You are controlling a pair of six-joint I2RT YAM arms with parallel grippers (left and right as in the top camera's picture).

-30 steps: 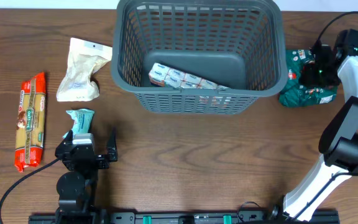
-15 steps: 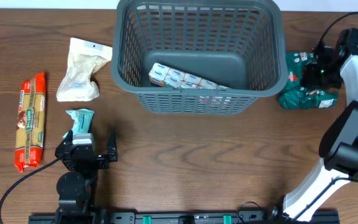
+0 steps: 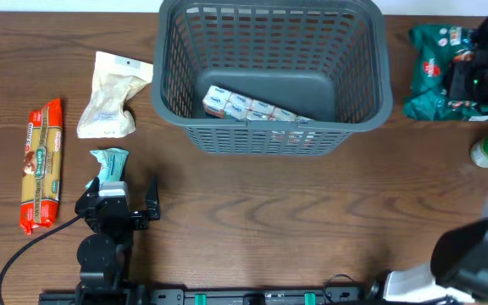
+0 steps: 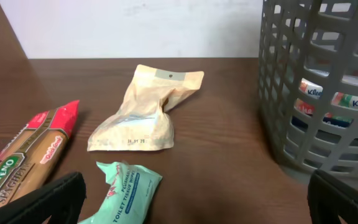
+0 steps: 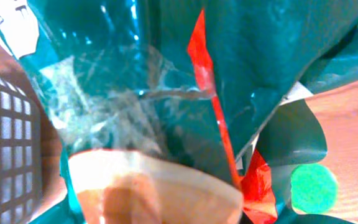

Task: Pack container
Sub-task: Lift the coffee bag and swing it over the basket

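Observation:
The container (image 3: 271,138), a large dark grey lattice basket, stands at the back middle and holds a pack of tissues (image 3: 248,108). It also shows in the left wrist view (image 4: 316,93) and at the left edge of the right wrist view (image 5: 5,143). My right gripper (image 3: 474,78) is shut on a green snack bag (image 3: 437,72) and holds it above the table, right of the container. The bag fills the right wrist view (image 5: 166,74) and hides the fingers. My left gripper (image 3: 127,193) is open and empty at the front left, over a mint packet of wipes (image 4: 126,196).
A beige pouch (image 3: 111,95) and a red spaghetti packet (image 3: 42,165) lie at the left, both also in the left wrist view. A green-capped object (image 3: 484,152) sits at the right edge, below the raised bag.
My right gripper has risen and moved to the far right with the green bag in it, uncovering the green-capped object. The left arm has not moved.

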